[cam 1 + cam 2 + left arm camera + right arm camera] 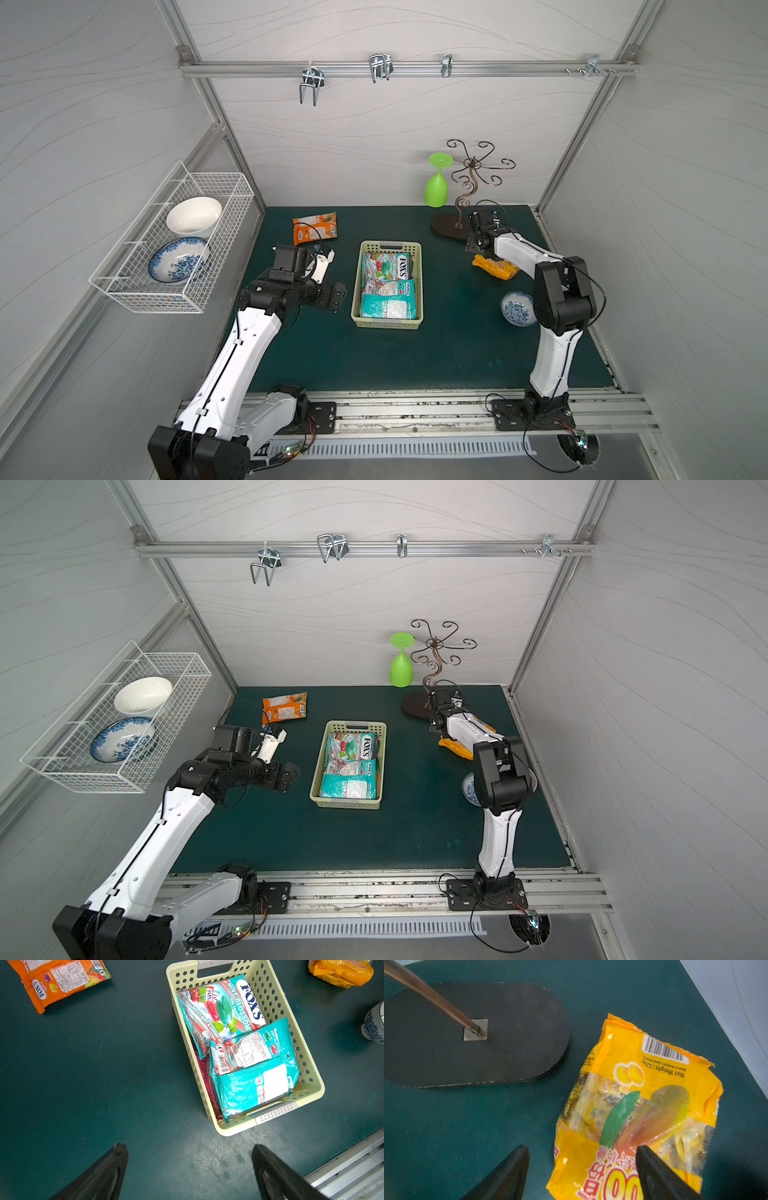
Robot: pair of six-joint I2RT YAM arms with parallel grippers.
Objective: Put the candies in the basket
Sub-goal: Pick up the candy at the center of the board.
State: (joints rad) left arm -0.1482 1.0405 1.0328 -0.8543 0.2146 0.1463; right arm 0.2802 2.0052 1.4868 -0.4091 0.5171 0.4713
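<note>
The pale yellow basket (386,324) (347,803) (276,1001) stands mid-table with several teal FOX'S candies (388,286) (239,1043) lying in it. An orange candy packet (314,227) (284,707) (60,980) lies on the mat at the back left. On the right lies a yellow candy packet (494,268) (643,1105). My right gripper (476,247) (580,1147) is open low over it, one fingertip above the packet and the other above bare mat. My left gripper (338,296) (187,1147) hangs open and empty just left of the basket.
A metal cup stand with a dark oval base (451,228) (477,1032) is right beside the yellow packet. A green upturned goblet (436,183) hangs on its left side. A small blue-white bowl (517,307) (374,1024) sits near the right arm. A wire basket (174,241) with bowls hangs on the left wall.
</note>
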